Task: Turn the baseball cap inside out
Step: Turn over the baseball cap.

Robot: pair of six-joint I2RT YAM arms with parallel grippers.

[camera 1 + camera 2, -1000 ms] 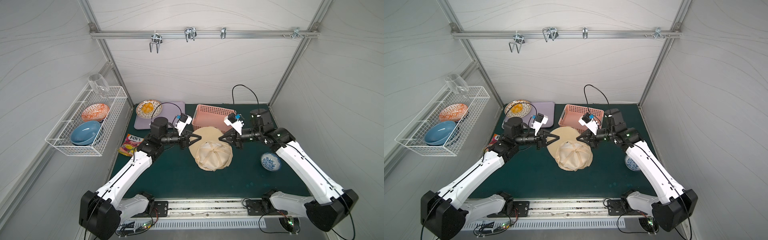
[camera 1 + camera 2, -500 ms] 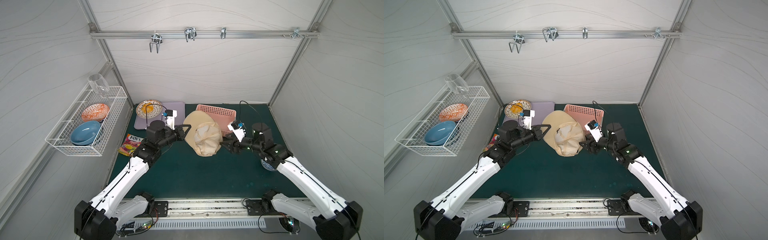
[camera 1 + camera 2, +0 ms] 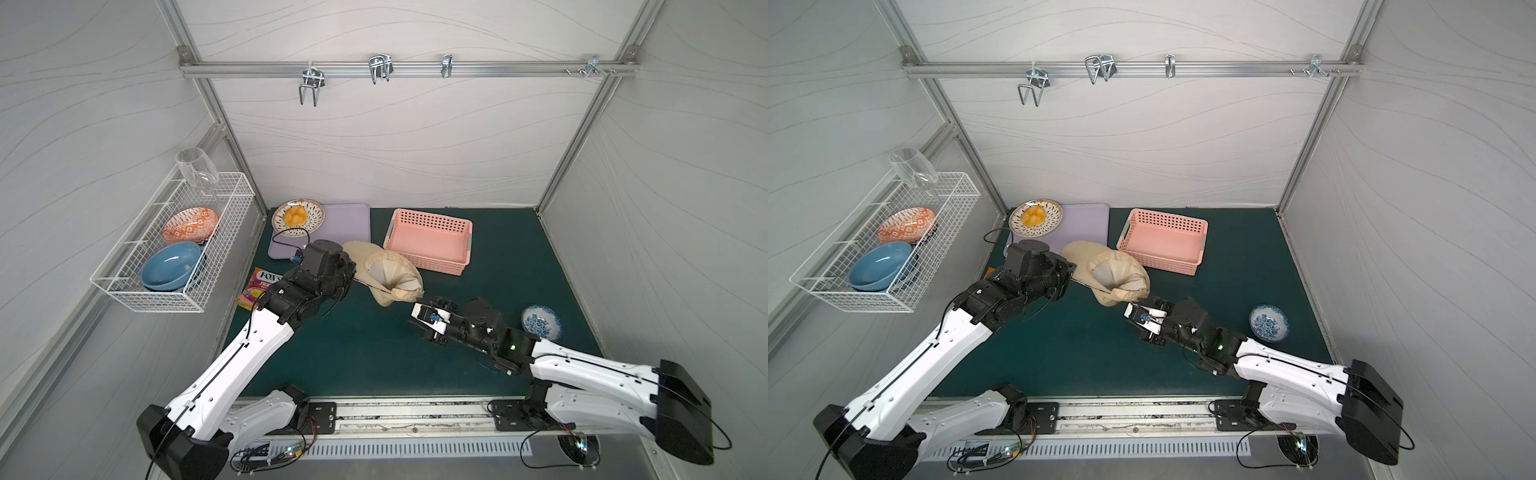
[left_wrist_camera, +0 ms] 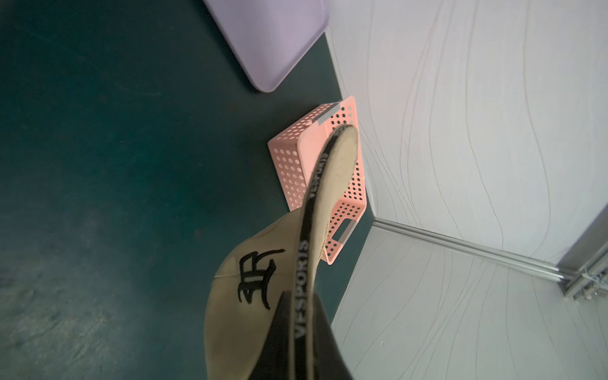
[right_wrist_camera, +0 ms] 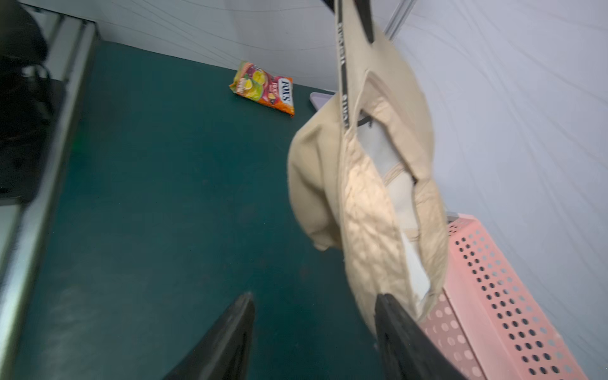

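The left gripper (image 4: pixel 301 335) holds the baseball cap (image 3: pixel 390 278) by its brim; the right gripper (image 5: pixel 314 295), jaws apart, should close on the cap's rim opposite the brim.

Place: enclosed robot test cell, lab-like.
Walls: white panels (image 3: pixel 395 145), aluminium rail (image 3: pixel 498 68) across top.
Floor: green mat (image 3: pixel 519 266), centre.
Props: wire basket (image 3: pixel 166 299), left.

"VESPORTS" on baseball cap (image 4: pixel 304 289), "FOX'S" on snack packet (image 3: pixel 261 286)
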